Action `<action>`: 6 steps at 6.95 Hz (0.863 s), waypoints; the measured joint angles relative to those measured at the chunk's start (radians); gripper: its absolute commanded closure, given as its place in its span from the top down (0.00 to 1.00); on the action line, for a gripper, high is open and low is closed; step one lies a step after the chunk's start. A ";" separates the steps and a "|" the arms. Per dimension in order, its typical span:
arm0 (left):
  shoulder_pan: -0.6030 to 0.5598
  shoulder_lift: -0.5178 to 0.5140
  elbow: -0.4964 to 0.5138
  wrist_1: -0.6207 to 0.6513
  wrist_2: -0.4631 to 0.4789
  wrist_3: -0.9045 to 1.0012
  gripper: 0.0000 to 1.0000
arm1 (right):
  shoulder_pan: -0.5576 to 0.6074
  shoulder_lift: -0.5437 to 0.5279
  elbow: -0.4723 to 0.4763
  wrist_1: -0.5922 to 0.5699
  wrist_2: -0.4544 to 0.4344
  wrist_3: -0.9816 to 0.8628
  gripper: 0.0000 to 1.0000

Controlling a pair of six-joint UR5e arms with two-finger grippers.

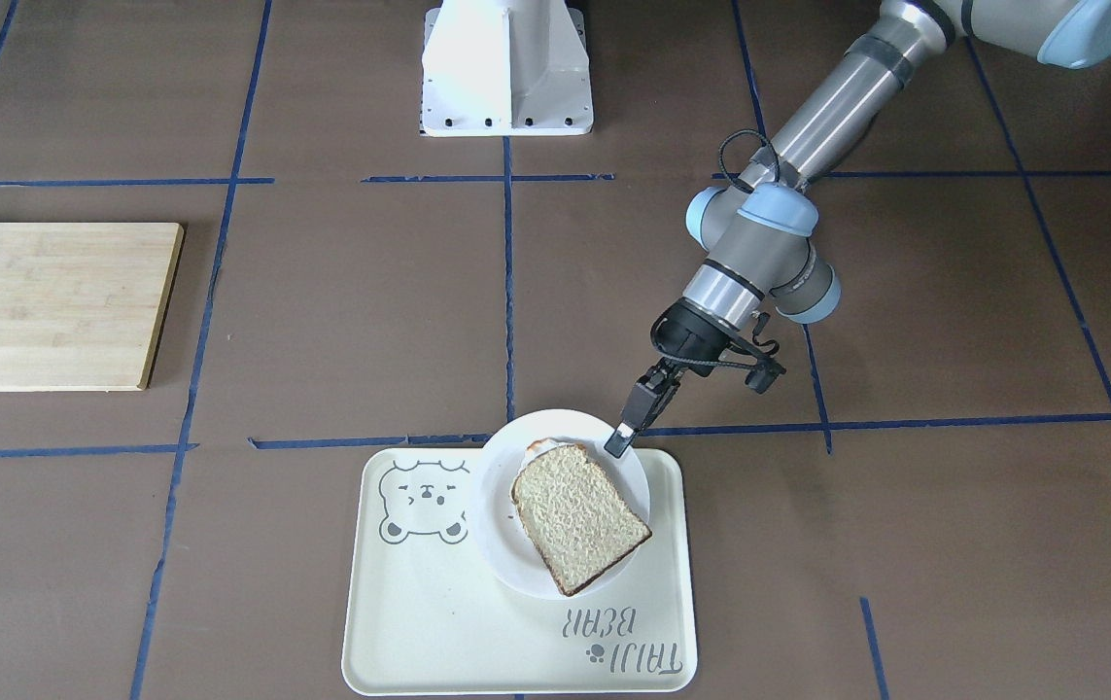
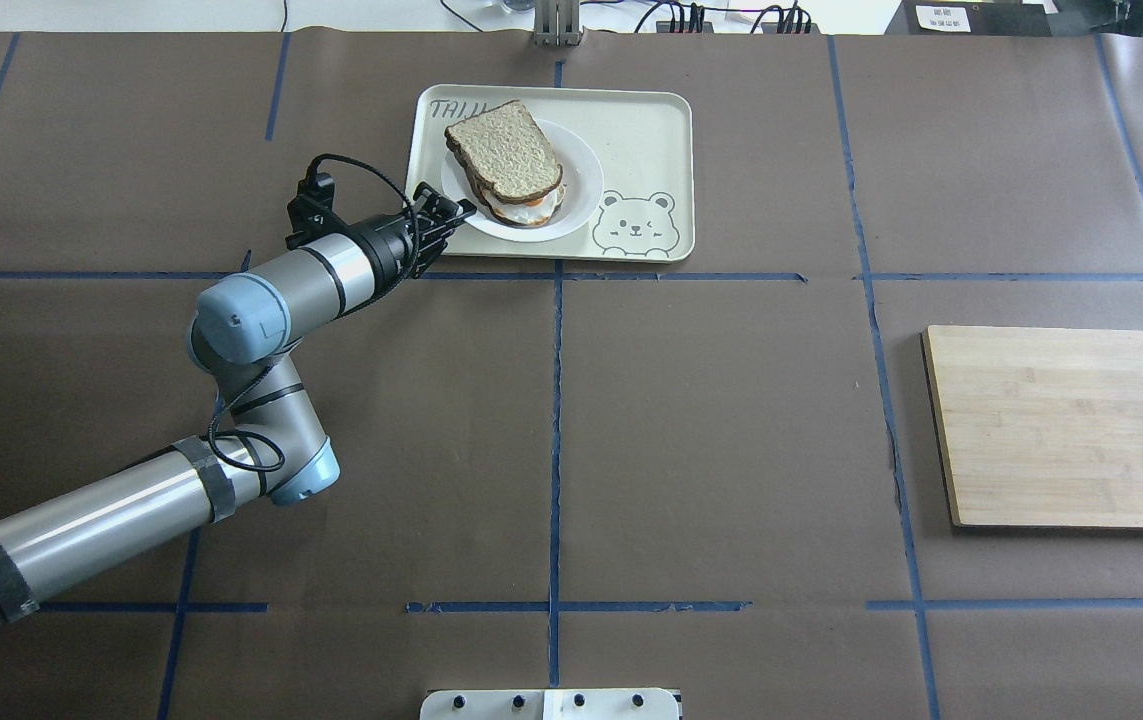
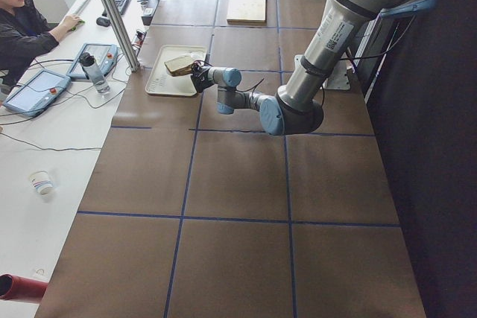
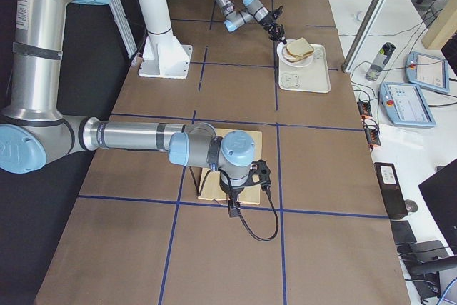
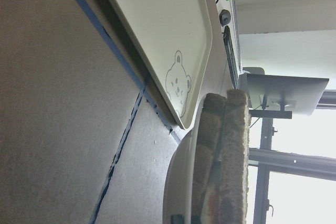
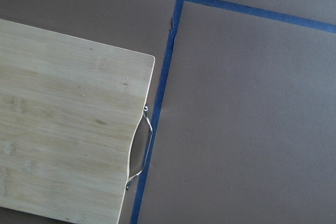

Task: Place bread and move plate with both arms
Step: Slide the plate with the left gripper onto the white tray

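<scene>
Showing the bread, pale, speckled, brown-crusted and round-topped, lying topmost on an egg-bearing slice upon the plate, itself held above the bear tray and overlapping its robot-side edge. Showing the left gripper pinching the plate's rim, jaws narrowed almost together. Showing the right gripper hanging over the wooden board, well apart from the tray; opening impossible to tell.

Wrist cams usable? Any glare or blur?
Left wrist view: window blown out at lower right, the near bread and plate soft. Right wrist view: evenly lit, wooden board grain sharp, no glare.
</scene>
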 measured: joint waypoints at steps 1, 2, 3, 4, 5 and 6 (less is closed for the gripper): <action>0.000 -0.041 0.056 0.001 0.000 0.002 0.17 | 0.000 0.000 0.000 0.000 0.000 0.000 1.00; -0.001 -0.071 0.097 0.004 0.000 0.003 0.49 | 0.000 0.000 0.000 0.000 0.000 0.000 1.00; -0.001 -0.093 0.124 0.007 0.000 0.004 0.94 | 0.000 0.000 -0.001 0.000 0.000 0.000 1.00; -0.001 -0.106 0.134 0.009 -0.001 0.007 1.00 | 0.000 0.001 -0.001 0.000 0.000 0.000 1.00; -0.001 -0.113 0.128 0.016 -0.009 0.012 1.00 | 0.000 0.002 -0.001 0.000 0.001 0.000 1.00; -0.003 -0.112 0.097 0.046 -0.046 0.032 1.00 | 0.000 0.003 -0.002 0.000 0.000 0.000 1.00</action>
